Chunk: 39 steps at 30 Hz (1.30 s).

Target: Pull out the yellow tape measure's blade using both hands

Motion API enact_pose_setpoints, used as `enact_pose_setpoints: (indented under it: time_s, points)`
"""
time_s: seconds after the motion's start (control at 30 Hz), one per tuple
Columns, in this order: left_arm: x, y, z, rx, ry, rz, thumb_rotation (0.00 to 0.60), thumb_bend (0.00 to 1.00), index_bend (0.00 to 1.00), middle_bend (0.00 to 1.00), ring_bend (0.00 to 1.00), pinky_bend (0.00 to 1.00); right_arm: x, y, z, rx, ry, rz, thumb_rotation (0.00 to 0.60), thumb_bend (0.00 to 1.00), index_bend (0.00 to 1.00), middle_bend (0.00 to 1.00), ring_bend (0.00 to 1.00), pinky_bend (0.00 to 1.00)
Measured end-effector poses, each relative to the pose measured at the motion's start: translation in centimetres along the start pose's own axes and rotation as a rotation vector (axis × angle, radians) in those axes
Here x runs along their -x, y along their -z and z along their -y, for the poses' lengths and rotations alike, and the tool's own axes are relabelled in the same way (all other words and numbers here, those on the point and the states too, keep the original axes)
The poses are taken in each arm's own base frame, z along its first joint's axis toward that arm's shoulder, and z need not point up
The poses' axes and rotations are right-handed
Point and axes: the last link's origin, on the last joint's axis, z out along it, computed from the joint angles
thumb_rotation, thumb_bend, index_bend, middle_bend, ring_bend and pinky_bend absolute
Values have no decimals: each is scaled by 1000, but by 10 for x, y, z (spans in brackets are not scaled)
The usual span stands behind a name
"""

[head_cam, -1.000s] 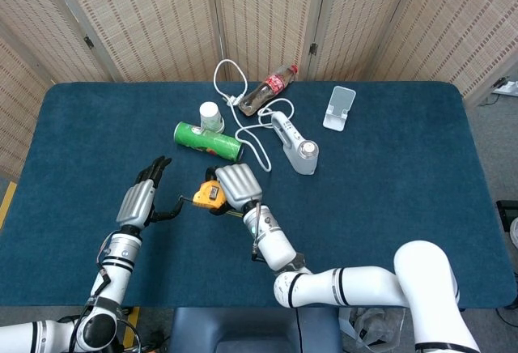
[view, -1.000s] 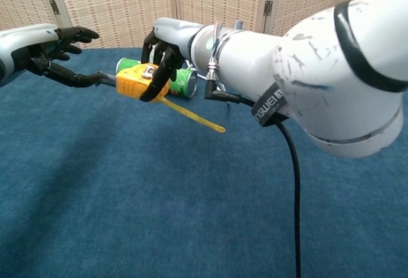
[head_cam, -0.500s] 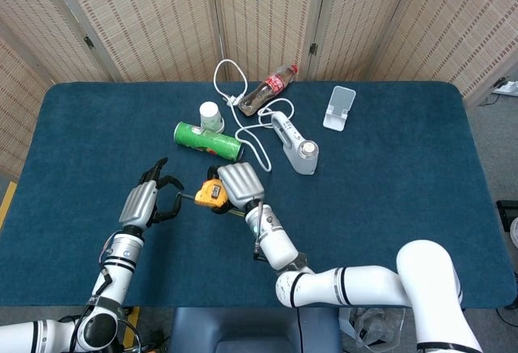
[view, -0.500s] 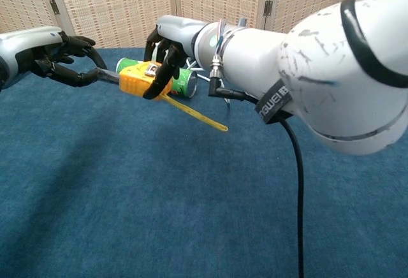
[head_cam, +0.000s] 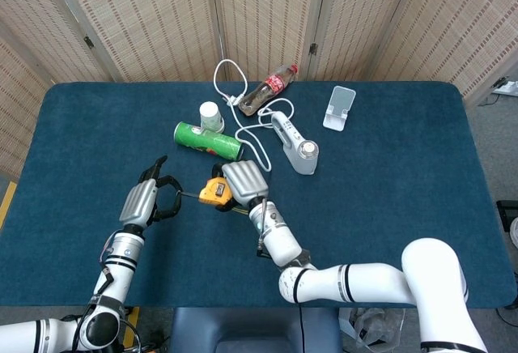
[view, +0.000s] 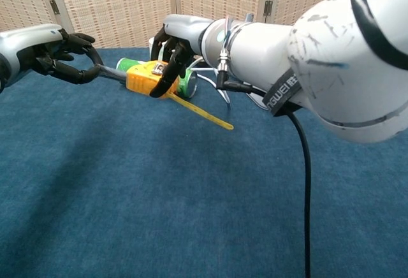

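Observation:
My right hand [head_cam: 243, 181] [view: 171, 47] grips the yellow tape measure [head_cam: 214, 192] [view: 148, 78] above the blue table, its fingers wrapped over the case. A short dark length of blade [view: 113, 72] [head_cam: 188, 193] runs left out of the case to my left hand [head_cam: 144, 202] [view: 64, 55], which pinches its tip between thumb and a finger. A yellow strap [view: 205, 112] hangs from the case toward the lower right.
Behind the hands lie a green can [head_cam: 207, 140] [view: 186, 80], a white cup [head_cam: 211, 115], a plastic bottle [head_cam: 268, 89], a white cable [head_cam: 241, 118], a white device [head_cam: 296, 141] and a phone stand [head_cam: 339, 107]. The blue table [head_cam: 388, 199] is bordered by woven screens.
My left hand closed its thumb and finger on the blade tip. The right hand moved the case slightly right, and a short stretch of blade now shows between the hands.

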Motion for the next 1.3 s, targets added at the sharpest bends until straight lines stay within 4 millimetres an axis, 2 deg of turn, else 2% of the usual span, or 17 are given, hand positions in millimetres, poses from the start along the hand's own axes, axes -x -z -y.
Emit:
enact_pose_setpoints:
  time_s: [0.37,0.77,1.3]
  points:
    - [-12,-2,10,-22,-21,-35,600,545,601,18,0,0,-10,6,-13,5,41,0,600,156,650,574,541,278]
    - [-34,-4,30,-63,-45,-78,600,545,605,18,0,0,-26,27,-52,34,91,0,600,156,650,574,540,278]
    - [-60,-7,61,-104,-89,-123,600,545,604,18,0,0,-55,74,-110,72,142,-10,600,156,653,574,540,278]
